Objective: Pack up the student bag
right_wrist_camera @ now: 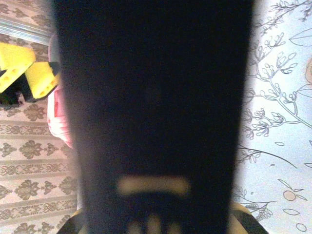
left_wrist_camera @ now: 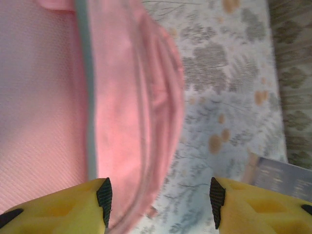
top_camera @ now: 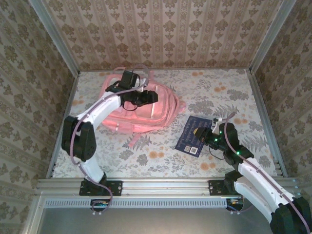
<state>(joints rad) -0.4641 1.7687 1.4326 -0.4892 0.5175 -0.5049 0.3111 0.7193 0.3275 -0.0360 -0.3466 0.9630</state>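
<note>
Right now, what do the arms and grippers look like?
The left arm and right arm: white links, black joints, purplish cable alongside. Green lights on the right. The left gripper has yellow fingers with black ribbed pads.

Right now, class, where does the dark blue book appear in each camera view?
Top external: the dark blue book is right of centre, at the right arm's tip.
Left wrist: in the lower right corner.
Right wrist: blurred, running down the middle.
Shared landmark: the pink student bag, to the book's left in every view.
</note>
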